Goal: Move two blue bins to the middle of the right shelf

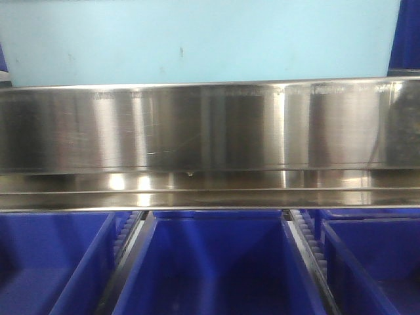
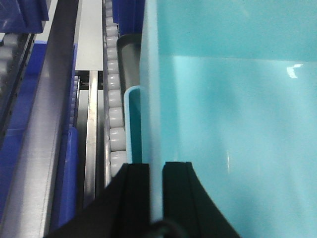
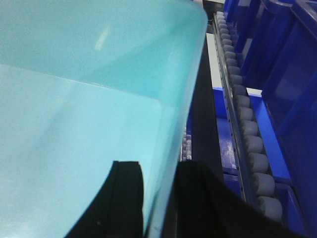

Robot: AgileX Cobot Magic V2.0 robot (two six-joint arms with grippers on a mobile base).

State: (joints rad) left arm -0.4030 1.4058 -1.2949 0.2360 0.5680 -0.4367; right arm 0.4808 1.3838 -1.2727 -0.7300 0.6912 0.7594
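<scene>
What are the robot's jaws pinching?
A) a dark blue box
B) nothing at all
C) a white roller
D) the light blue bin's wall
D: in both wrist views the black jaws sit on either side of the pale blue bin wall, clamped onto it.

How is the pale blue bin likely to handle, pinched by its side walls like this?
The pale blue bin shows no contents in either wrist view, so it is probably light for its size. The left pincer and right pincer each clamp only a thin wall, which may flex under load. The walls look smooth and glossy, so some slipping seems possible.
</scene>
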